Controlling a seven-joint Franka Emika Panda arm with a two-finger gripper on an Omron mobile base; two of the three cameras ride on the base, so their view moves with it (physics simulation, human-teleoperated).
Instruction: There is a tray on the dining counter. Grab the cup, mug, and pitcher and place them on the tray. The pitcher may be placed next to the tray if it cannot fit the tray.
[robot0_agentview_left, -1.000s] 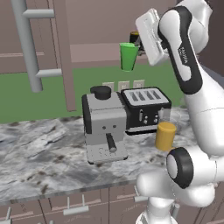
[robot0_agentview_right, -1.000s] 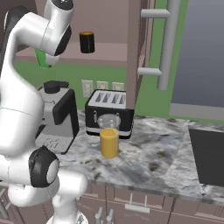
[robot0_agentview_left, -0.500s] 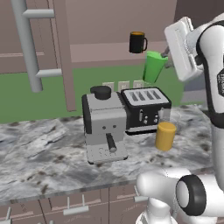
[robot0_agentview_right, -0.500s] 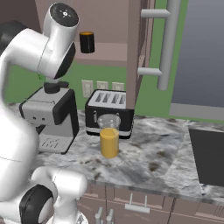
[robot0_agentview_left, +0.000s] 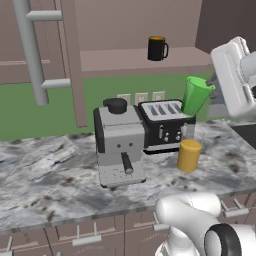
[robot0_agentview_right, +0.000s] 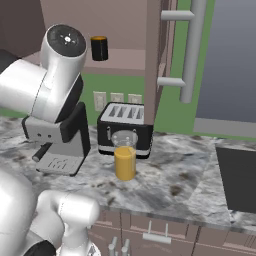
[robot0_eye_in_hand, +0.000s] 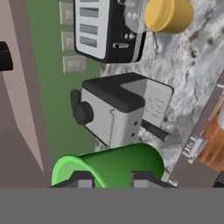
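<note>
Starting at the left of the left base view, there's a grey handle on an open cabinet door, with the green wall behind it. Next over on the marbled counter (robot0_agentview_left: 45, 180) sits a boxy grey-and-black coffee machine (robot0_agentview_left: 119, 145), and right beside it, pretty much touching, a black toaster (robot0_agentview_left: 165, 125) with a pale slotted top. No brand or lettering is readable on either one; the little marks on their fronts are too small to make out.

Up on the shelf (robot0_agentview_left: 140, 59) behind them the mug (robot0_agentview_left: 157, 48) stands upright, handle to the right, orange showing at the rim. In front of the toaster's right end the pitcher (robot0_agentview_left: 189, 155) stands on the counter, with what looks like a clear glass part above its yellow-orange body, though it's hard to be sure.

Further right, the cup (robot0_agentview_left: 196, 96) hangs in the air above the toaster's right end, tilted, with the white hand just to its right. In the hand view the gripper (robot0_eye_in_hand: 109, 178) has its jaws pinching the cup (robot0_eye_in_hand: 111, 166), one finger (robot0_eye_in_hand: 83, 179) on each side, and the cup lies sideways with its open mouth to the left.
</note>
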